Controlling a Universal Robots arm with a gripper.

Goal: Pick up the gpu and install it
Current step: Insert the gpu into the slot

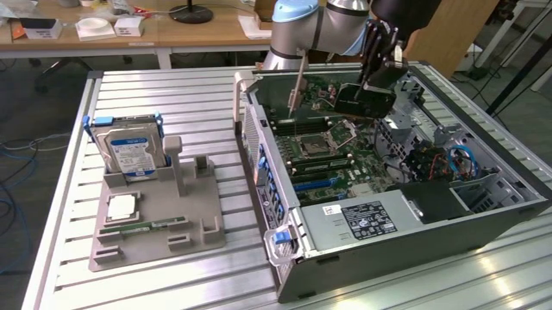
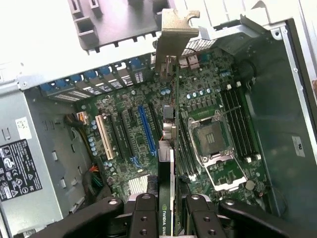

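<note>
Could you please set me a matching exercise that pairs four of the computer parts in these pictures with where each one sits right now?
Things:
1. gpu
2. hard drive
3. memory stick
4. power supply

Places:
A. lying flat on the base of the grey holder
B. mounted inside the computer case
C. clamped in the gripper above the motherboard
D. standing upright in the grey holder

Pairs: 1-C, 2-D, 3-A, 4-B
</note>
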